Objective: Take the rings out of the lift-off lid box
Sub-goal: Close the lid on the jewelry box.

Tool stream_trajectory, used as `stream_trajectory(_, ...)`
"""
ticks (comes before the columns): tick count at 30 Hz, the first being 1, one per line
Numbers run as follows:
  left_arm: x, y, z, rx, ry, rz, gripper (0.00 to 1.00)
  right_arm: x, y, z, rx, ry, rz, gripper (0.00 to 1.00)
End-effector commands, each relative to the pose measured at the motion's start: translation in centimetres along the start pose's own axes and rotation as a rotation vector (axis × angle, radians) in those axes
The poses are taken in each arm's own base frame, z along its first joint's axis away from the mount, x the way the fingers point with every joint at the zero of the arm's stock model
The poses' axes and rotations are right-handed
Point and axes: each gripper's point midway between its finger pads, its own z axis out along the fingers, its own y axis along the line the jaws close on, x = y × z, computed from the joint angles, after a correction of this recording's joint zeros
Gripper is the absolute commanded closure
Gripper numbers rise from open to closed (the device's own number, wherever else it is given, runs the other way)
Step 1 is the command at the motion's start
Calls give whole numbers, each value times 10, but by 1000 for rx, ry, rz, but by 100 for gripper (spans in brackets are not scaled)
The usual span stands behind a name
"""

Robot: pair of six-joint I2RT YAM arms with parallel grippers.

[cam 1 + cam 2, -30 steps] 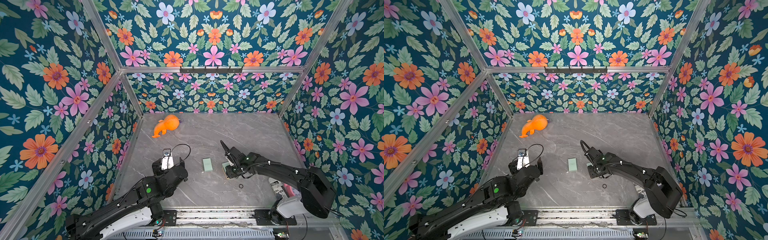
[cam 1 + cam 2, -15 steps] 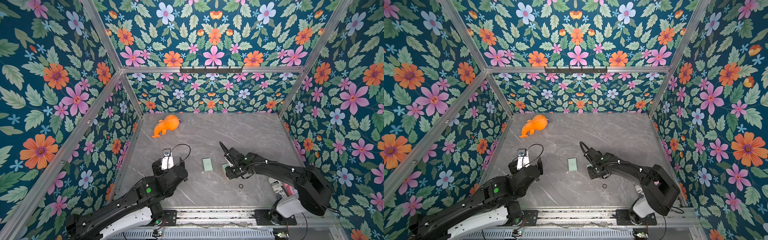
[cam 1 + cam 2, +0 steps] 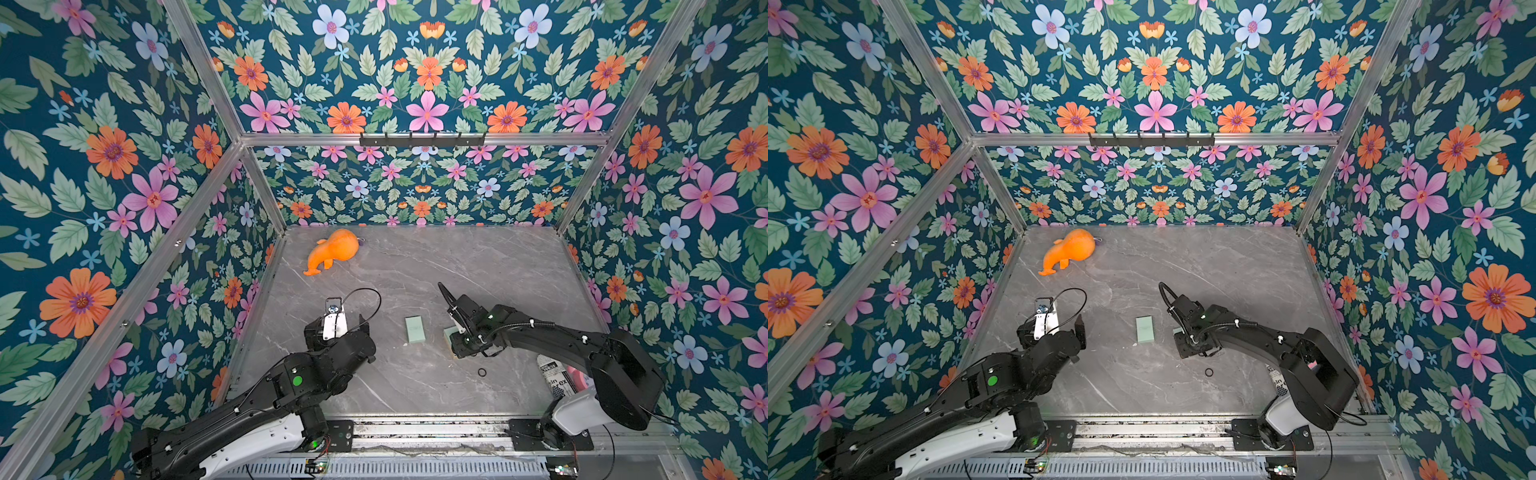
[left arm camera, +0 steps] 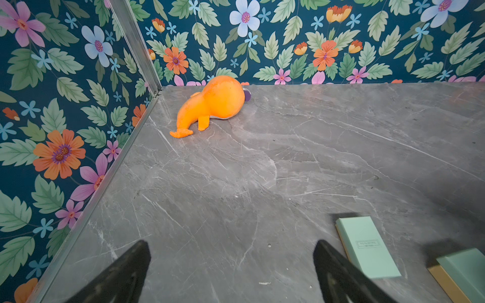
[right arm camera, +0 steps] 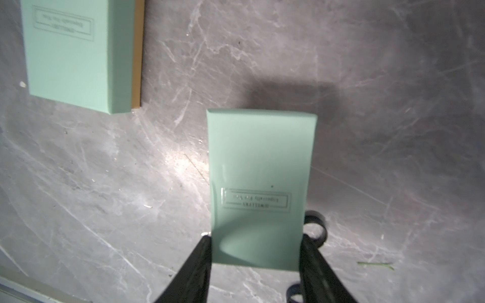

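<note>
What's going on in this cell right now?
The right pincer is shut on one mint-green box, gripping its sides. The other mint-green box lies flat on the table beside it. At least one black ring is already out on the table near that arm. The left pincer is open, holding nothing.

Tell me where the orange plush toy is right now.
In both top views the orange plush toy lies in the far left corner of the table, close to the flowered walls.
</note>
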Motion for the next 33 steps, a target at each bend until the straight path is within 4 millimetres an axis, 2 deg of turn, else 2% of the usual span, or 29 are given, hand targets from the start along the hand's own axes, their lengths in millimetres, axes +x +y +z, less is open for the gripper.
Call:
stream_trajectory(1,-3,2,-1,-11,-8,-6,1,5,-2,3,4,16,14,55)
stream_trajectory(11,-2,2,0,-11,-7,-4,0,0,2,-7,-19,-14,22,57)
stream_trajectory(25,-2,2,-1,-11,-7,-3,1,8,1,5,-12,20,21,57)
stream_trajectory(33,-3,2,-1,-10,-6,-3,1,0,-2,-9,20,-20,13,59)
